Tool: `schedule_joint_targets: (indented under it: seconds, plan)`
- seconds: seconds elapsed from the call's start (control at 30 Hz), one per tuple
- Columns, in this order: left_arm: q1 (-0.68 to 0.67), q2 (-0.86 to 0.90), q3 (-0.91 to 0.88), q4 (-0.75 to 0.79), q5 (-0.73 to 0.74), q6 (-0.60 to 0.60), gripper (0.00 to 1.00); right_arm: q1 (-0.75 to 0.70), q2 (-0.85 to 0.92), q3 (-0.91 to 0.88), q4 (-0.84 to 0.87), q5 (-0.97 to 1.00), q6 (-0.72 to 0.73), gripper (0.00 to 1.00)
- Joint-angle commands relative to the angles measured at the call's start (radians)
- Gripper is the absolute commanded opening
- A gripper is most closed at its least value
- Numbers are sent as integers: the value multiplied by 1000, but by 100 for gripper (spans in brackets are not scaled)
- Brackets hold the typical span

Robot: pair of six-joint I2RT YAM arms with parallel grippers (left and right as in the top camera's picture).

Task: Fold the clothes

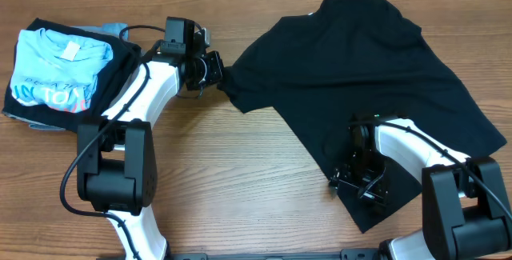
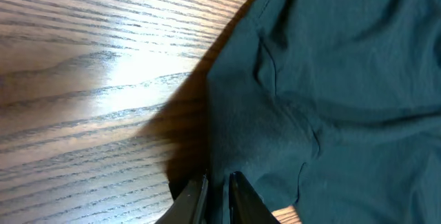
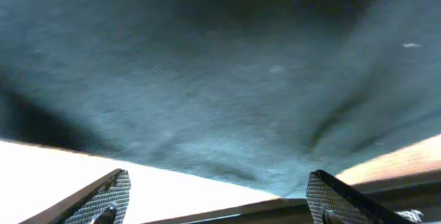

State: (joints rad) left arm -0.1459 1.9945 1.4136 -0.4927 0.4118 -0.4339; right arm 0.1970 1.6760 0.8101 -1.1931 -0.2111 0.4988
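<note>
The clothes, a plain black T-shirt [image 1: 360, 60], lie spread over the right half of the table, one sleeve stretched out to the left. My left gripper [image 1: 214, 70] is at that sleeve's tip. In the left wrist view its jaws [image 2: 217, 182] stand almost together with a thin fold of the dark fabric [image 2: 331, 79] pinched between them. My right gripper [image 1: 356, 184] hovers over the shirt's lower corner near the front edge. In the right wrist view its fingers [image 3: 217, 189] are spread wide with nothing between them, and the cloth [image 3: 220, 79] lies just ahead.
A folded pile with a light blue lettered T-shirt [image 1: 60, 68] on top sits at the far left. Bare wooden table [image 1: 240, 180] stretches between the two arms.
</note>
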Motion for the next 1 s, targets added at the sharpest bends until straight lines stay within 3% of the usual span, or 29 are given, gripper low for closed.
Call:
schedule_joint_targets:
  seconds: [0.0,0.23,0.47,0.5,0.6,0.73,0.77,0.8,0.97]
  plan:
    - [3,-1,21,-2,3,23,15,6,-8,-3,8,-105,-113,87]
    - [3,-1,21,-5,3,23,15,12,-8,-28,45,63,42,80]
    - [3,-1,21,-5,-21,23,15,14,-8,-123,156,70,48,72]
    - [3,-1,21,-5,-21,23,15,15,-8,-123,156,69,47,65]
    - [3,-1,21,-15,-22,23,14,15,-8,-121,151,68,48,30]
    - [3,-1,21,-25,-28,23,10,15,-8,-121,149,64,48,21]
    - [3,-2,21,-25,-28,23,7,15,-8,-121,149,64,48,8]
    - [3,-1,21,-25,-28,23,4,15,-8,-119,149,64,48,4]
    - [3,-2,87,-67,-30,24,4,15,-8,26,43,62,17,4]
